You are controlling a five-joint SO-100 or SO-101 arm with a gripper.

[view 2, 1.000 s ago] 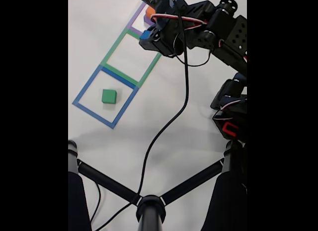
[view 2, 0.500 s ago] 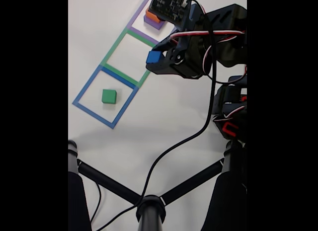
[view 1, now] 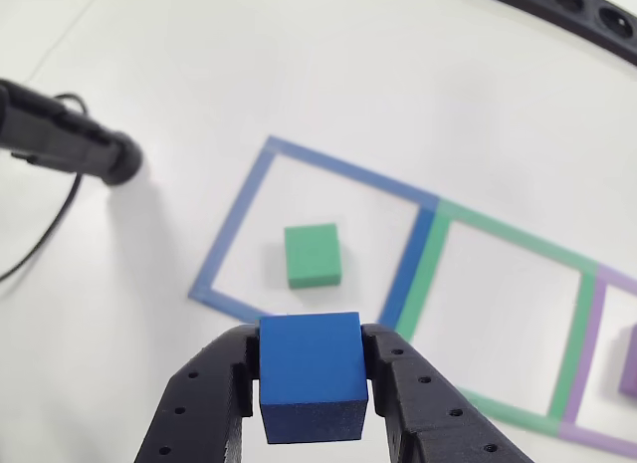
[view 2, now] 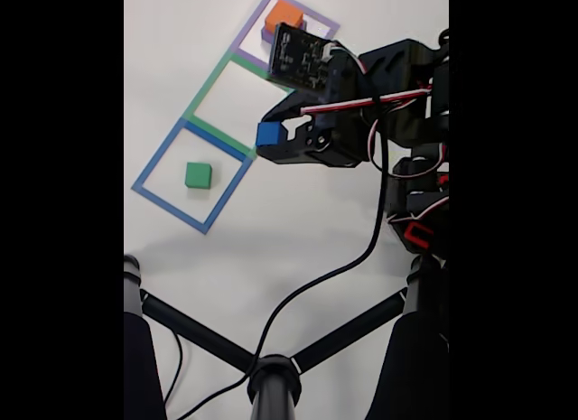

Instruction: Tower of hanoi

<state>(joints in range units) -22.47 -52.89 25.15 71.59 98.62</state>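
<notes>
Clamped in the gripper point(view 1: 314, 383), a blue cube point(view 1: 311, 375) hangs above the blue square's point(view 2: 191, 175) near edge; a green cube point(view 1: 313, 255) lies inside, an orange block point(view 2: 285, 14) well beyond.

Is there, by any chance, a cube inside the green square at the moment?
No, the green square holds nothing; the green cube lies in the blue square.

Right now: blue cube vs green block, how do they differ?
Colour: the blue cube is deep blue, the green block green. State: the blue cube is clamped in the gripper above the table, while the green block lies free inside the blue tape square. Shape: the blue cube looks full-height; the green block looks flatter, though the view angle limits certainty. Both are plain, square-faced pieces.
</notes>
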